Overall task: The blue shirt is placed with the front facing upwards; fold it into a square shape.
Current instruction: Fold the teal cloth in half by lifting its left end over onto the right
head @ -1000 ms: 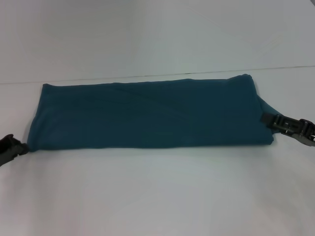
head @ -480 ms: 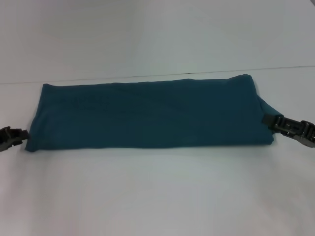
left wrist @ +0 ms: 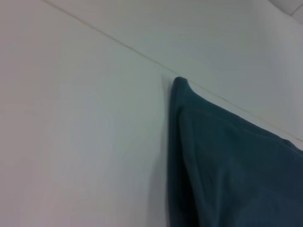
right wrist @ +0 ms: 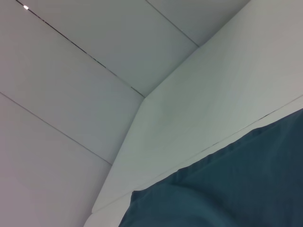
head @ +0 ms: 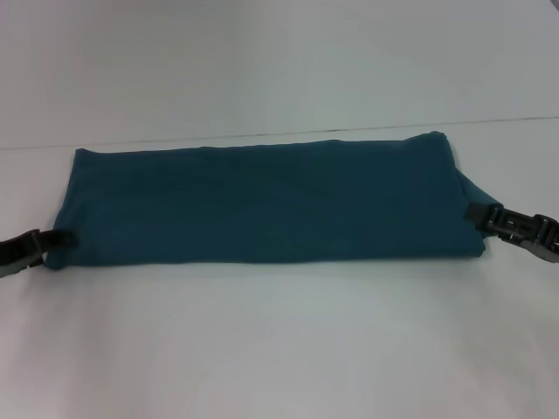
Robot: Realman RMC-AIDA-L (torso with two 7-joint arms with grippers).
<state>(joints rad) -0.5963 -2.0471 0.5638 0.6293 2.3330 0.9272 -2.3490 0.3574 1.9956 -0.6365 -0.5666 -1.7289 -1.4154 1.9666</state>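
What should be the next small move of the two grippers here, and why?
Probably close on the cloth and lift one end over toward the other. The blue shirt lies as a long band, not a square, with the left gripper at its near-left corner and the right gripper at its right end.

White table [head: 279, 349] bears blue shirt [head: 262, 205].

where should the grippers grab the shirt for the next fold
Probably its two short ends, one from each side: the shirt lies as a long flat band across the table, and the left gripper and right gripper already sit at those ends.
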